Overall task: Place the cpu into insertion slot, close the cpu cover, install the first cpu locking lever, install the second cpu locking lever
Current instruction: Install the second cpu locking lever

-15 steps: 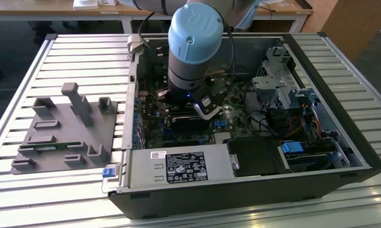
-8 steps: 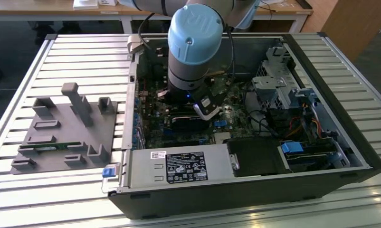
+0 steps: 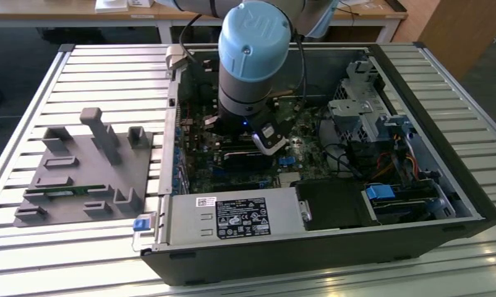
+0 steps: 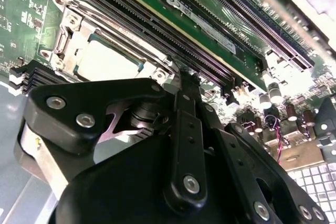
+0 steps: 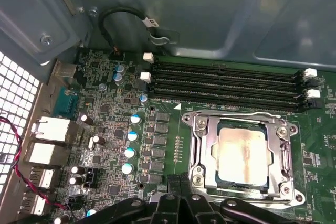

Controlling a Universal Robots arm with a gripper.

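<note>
Lying flat in its socket, cpu (image 5: 240, 153), cpu cover (image 5: 239, 124) seemingly closed

No print on any label is legible

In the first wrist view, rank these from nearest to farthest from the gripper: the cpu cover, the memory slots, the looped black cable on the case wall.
1. cpu cover, closed over the cpu, just beyond the gripper.
2. memory slots, behind the socket.
3. looped black cable, on the case wall past the slots.
</note>
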